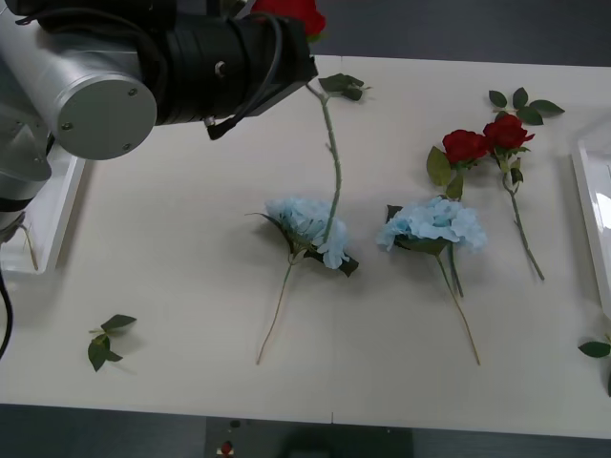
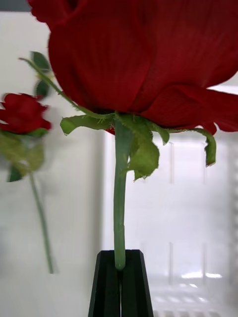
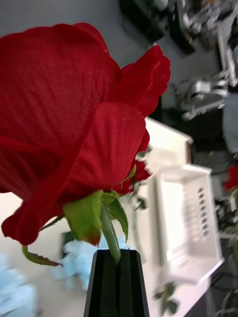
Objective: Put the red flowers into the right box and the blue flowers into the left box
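My left gripper (image 3: 119, 255) is shut on the stem of a red flower (image 3: 64, 124), just under its head. In the front view this rose (image 1: 289, 13) is raised at the table's far side, its stem hanging down onto a blue flower (image 1: 304, 224). A second blue flower (image 1: 434, 224) lies to its right. Two red flowers (image 1: 465, 145) (image 1: 507, 132) lie further right. My right gripper (image 2: 119, 267) is shut on another red flower's stem (image 2: 148, 54), with the right box (image 2: 198, 218) behind it. The right box (image 1: 594, 205) and the left box (image 1: 59, 215) sit at the table's ends.
A loose leaf sprig (image 1: 105, 340) lies near the front left, another leaf (image 1: 595, 349) at the right edge, and more leaves (image 1: 523, 101) behind the roses. My left arm (image 1: 95, 95) looms over the table's far left.
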`<state>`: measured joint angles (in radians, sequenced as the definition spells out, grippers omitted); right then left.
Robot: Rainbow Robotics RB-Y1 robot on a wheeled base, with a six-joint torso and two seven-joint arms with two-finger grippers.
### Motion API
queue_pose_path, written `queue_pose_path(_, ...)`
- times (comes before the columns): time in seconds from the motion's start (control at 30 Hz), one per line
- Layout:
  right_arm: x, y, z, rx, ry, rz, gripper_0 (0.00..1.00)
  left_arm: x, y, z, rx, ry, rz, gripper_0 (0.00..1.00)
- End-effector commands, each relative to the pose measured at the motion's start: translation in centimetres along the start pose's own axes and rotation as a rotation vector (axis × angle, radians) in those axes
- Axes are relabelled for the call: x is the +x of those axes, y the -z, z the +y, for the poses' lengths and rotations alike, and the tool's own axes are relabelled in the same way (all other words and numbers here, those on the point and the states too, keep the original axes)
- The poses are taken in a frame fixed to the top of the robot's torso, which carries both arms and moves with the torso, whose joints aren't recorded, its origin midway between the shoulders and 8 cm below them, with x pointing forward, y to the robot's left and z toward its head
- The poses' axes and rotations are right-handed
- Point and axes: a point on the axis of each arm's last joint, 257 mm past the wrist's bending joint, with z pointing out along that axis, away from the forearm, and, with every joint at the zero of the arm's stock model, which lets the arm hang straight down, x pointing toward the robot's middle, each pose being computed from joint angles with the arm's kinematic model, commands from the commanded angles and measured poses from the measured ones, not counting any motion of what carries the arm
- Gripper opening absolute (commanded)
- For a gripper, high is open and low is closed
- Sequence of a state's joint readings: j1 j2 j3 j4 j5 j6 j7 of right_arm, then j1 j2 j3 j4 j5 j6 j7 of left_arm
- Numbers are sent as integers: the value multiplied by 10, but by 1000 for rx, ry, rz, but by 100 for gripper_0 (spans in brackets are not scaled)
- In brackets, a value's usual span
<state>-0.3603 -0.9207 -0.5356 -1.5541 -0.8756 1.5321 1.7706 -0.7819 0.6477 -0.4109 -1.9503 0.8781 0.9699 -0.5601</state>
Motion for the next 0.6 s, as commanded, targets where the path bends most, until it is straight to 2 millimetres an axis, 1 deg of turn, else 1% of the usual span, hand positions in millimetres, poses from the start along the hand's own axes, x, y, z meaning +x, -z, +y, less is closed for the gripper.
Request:
queue_pose_path(0.03, -11, 8, -38, 77, -52, -20, 0, -9, -2, -69, 113, 37, -45, 0)
queue_pose_path(0.07, -8, 5, -48, 90, -72, -15, 0, -9, -4, -78, 127, 46, -56, 0)
queue_pose_path(0.2, -1, -10, -73, 121, -123, -34, 0, -6, -9, -112, 183, 49, -72, 0)
queue_pose_path(0.23, -1, -13, -75, 124, -127, -35, 0, -5, -10, -115, 189, 50, -73, 0)
queue_pose_path(0.33, 3, -30, -90, 162, -139, -57, 0, 1, -16, -138, 217, 19, -91, 0)
queue_pose_path(0.37, 3, -33, -93, 170, -138, -62, 0, 1, -17, -143, 223, 11, -99, 0)
queue_pose_path(0.47, 4, -52, -106, 214, -132, -97, 0, 5, -21, -166, 249, -48, -139, 0)
queue_pose_path(0.53, 6, -62, -112, 237, -124, -115, 0, 8, -22, -182, 278, -74, -162, 0)
queue_pose_path(0.57, 7, -66, -112, 242, -120, -117, 0, 7, -22, -185, 282, -84, -171, 0)
queue_pose_path(0.6, 9, -72, -115, 254, -112, -124, 0, 8, -22, -191, 295, -106, -190, 0)
